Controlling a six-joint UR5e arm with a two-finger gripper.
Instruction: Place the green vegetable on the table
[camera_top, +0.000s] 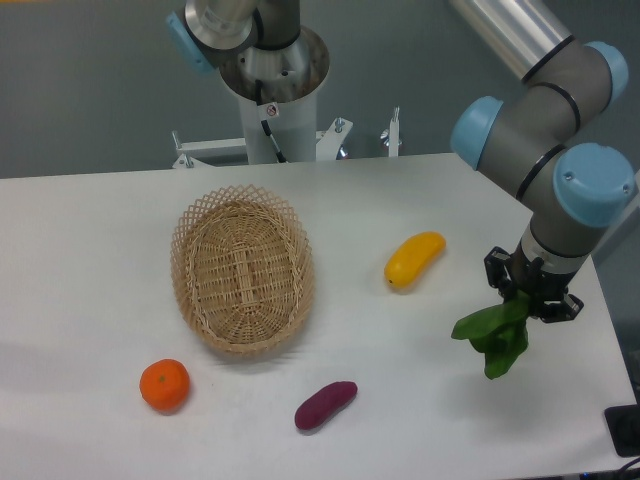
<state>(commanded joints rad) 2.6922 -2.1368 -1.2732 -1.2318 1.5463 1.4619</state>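
A: We record the claw (530, 298) at the right side of the large flat white desk (90, 230), near its right edge. Its two black fingers are clenched on the pale stem end of the bunch of dark green leaves (495, 335).

B: Confirmed. We note that the leaves hang downward and to the left from the claw. Whether the lowest leaf tips touch the desk surface, we cannot tell from this view.

A: Remaining items, in order. The oval woven wicker basket (242, 268) sits left of centre on the desk. The yellow oblong fruit (414, 258) lies between the basket and the claw, apart from both.

B: We add the round orange fruit (164, 385), near the front edge and just below the basket's left end, and the purple sweet potato (325, 404), lying tilted in front of the basket, well apart from the orange fruit.

A: The grey arm with blue joint caps (545, 130) descends from the upper right to the claw.
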